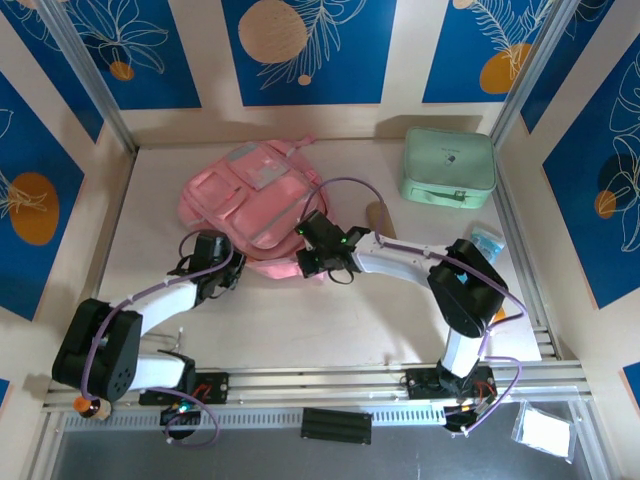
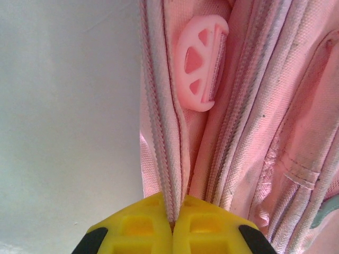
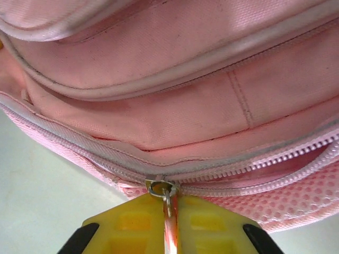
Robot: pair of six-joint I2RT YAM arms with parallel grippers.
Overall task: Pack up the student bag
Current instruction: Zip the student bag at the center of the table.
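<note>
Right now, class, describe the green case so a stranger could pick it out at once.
Start at the pale table, then look to its far right corner. The case sits there, apart from the big pink bag to its left. It alone is mint green and boxy; the bag is soft and pink.

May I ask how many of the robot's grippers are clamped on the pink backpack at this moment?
2. The left gripper is shut on a zippered edge at the near-left side of the student bag. The right gripper is shut on a zipper pull at its near-right side.
</note>
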